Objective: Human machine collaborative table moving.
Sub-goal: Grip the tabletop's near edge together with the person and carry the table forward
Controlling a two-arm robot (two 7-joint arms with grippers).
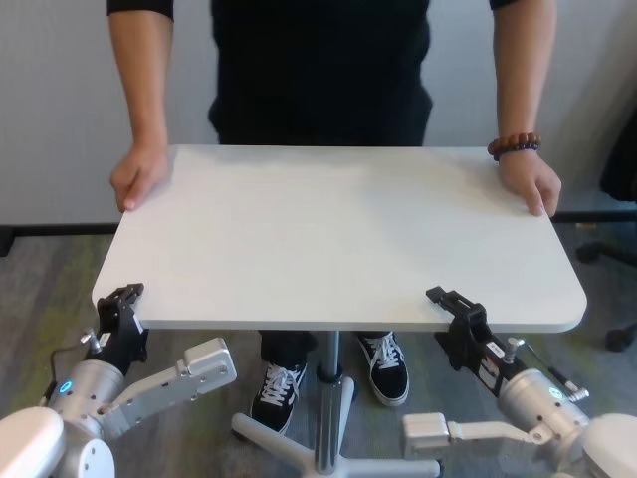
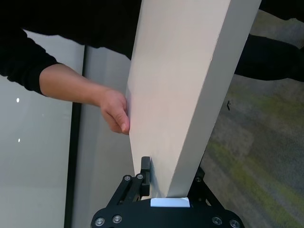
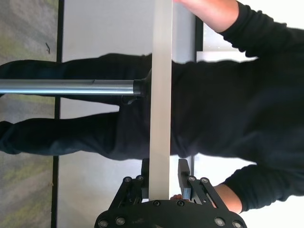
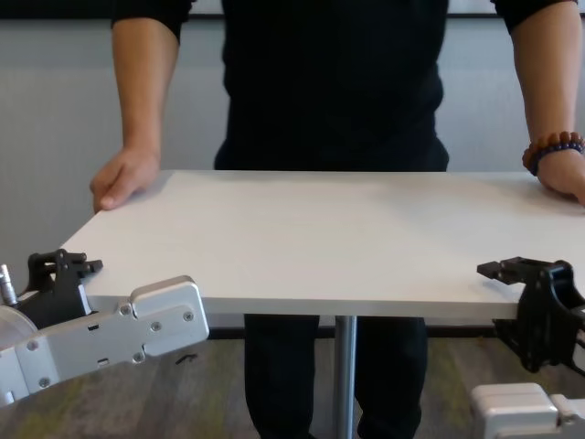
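Left gripper (image 1: 119, 302) and right gripper (image 1: 453, 304) both clamped on table (image 1: 338, 234) near edge — human (image 1: 320, 70) grips far corners

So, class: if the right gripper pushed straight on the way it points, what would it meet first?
The right gripper is already clamped on the table edge; beyond that, probably the human standing opposite.

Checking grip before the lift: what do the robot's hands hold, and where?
Both hold the table by its near edge: left hand at the near left corner, right hand towards the right.
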